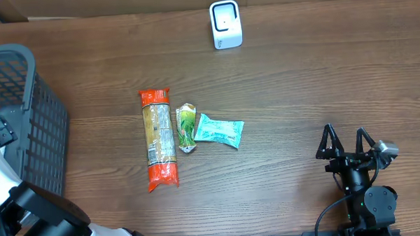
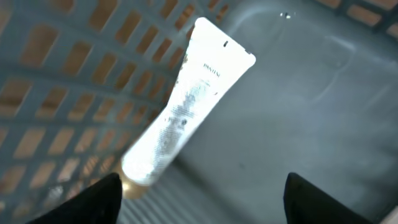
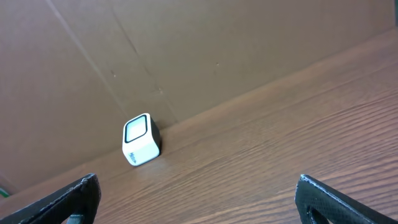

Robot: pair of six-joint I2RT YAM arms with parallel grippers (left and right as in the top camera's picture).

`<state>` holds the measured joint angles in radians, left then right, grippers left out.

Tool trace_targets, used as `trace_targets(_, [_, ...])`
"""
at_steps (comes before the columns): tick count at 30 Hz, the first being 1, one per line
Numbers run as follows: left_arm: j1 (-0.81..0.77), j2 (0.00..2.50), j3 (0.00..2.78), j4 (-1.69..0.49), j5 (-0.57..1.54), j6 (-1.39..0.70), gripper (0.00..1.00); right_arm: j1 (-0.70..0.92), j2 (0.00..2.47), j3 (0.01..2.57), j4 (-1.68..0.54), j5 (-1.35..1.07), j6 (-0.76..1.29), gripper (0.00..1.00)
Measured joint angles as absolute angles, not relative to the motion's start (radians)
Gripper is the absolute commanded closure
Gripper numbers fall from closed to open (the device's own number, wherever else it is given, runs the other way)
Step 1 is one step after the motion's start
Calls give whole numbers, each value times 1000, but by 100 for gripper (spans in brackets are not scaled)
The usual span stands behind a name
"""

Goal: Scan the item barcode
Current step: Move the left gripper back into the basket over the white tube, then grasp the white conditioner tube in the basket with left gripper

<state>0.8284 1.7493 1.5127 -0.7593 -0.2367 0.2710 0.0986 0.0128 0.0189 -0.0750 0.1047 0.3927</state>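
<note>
A white tube with a gold cap lies in the grey basket, its upper end resting against the lattice wall. My left gripper hovers over it, open, with the cap close to the left fingertip and nothing between the jaws. The white barcode scanner stands at the table's far edge and also shows in the right wrist view. My right gripper rests open and empty at the front right, facing the scanner.
The basket fills the table's left side. An orange pasta packet, a small green packet and a teal packet lie mid-table. A cardboard wall rises behind the scanner.
</note>
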Motion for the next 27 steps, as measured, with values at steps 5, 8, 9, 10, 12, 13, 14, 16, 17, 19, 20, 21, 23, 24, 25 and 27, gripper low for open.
trace_targets(5, [834, 1751, 1460, -641, -237, 398, 28, 99, 13, 19, -75, 105, 393, 0])
trace_targets(8, [848, 1755, 1459, -606, -237, 450, 30, 99, 13, 19, -75, 105, 393, 0])
trace_targets(9, [857, 1758, 1459, -604, -237, 465, 31, 99, 13, 19, -75, 105, 392, 0])
trace_targets(10, [865, 1763, 1459, -604, -237, 478, 32, 99, 13, 19, -75, 105, 393, 0])
trace_targets(12, [886, 1785, 1459, -605, -238, 511, 32, 99, 13, 19, -75, 105, 392, 0])
trace_targets(13, [894, 1800, 1459, -605, -240, 523, 32, 99, 13, 19, -75, 105, 393, 0])
trace_targets(14, [901, 1823, 1459, -605, -241, 533, 32, 99, 13, 19, -75, 105, 393, 0])
trace_targets(16, [913, 1857, 1459, -604, -245, 546, 32, 99, 13, 19, -75, 105, 392, 0])
trace_targets(17, [918, 1874, 1459, -601, -247, 551, 31, 99, 13, 19, -75, 105, 392, 0])
trace_targets(19, [923, 1904, 1457, -587, -251, 559, 30, 99, 13, 19, -75, 105, 392, 0])
trace_targets(20, [924, 1915, 1457, -580, -252, 561, 30, 99, 13, 19, -75, 105, 393, 0])
trace_targets(21, [925, 1924, 1455, -571, -252, 562, 29, 99, 13, 19, -75, 105, 392, 0])
trace_targets(23, [926, 1936, 1454, -556, -252, 574, 29, 99, 13, 19, -75, 105, 392, 0])
trace_targets(24, [926, 1941, 1454, -549, -252, 580, 30, 99, 13, 19, -75, 105, 392, 0])
trace_targets(25, [926, 1948, 1454, -545, -253, 585, 30, 99, 13, 19, -75, 105, 392, 0])
trace_targets(27, [926, 1963, 1454, -545, -255, 597, 32, 99, 13, 19, -75, 105, 393, 0])
